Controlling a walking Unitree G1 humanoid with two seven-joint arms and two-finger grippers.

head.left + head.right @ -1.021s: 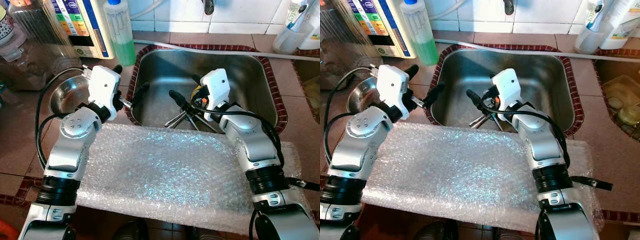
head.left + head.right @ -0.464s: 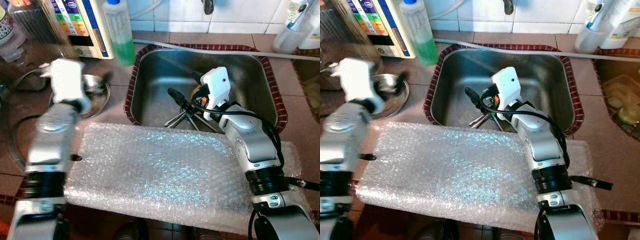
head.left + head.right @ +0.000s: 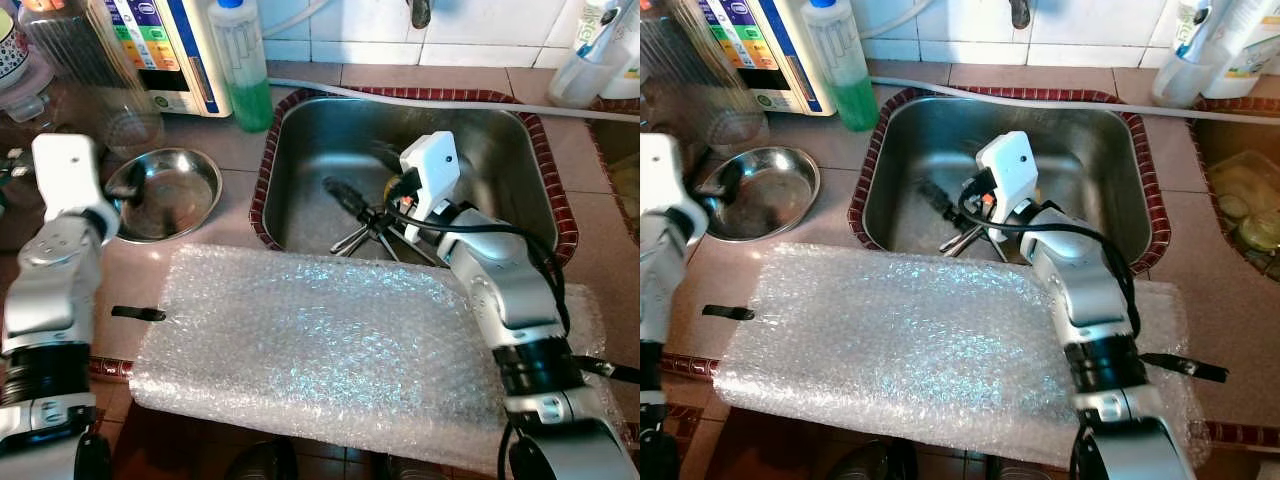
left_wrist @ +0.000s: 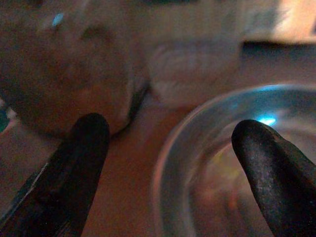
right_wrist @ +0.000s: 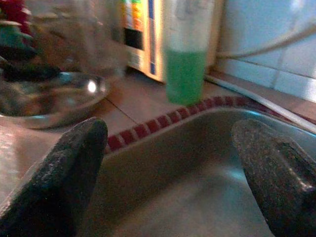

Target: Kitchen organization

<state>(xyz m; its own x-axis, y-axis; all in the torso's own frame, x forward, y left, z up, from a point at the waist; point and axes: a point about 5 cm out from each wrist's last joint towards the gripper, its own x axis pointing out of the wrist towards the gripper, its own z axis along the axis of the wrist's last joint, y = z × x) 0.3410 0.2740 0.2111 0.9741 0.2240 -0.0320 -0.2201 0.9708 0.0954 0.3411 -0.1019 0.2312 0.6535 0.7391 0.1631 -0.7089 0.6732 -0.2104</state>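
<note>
Spread left hand point(image 4: 168, 163) straddles round, shiny steel bowl point(image 3: 165, 193) rim

I can't make out the pile of thin metal utensils point(image 3: 372, 238) in the stainless steel sink point(image 3: 500, 150); my right arm covers part of them, and something orange and yellow point(image 3: 392, 186) beside them is mostly hidden behind the wrist. The tap point(image 3: 419, 10) above the sink is cut off by the frame. Left of the sink, the clear glass jar point(image 4: 59, 79) is only a blur in my left wrist view.
</note>
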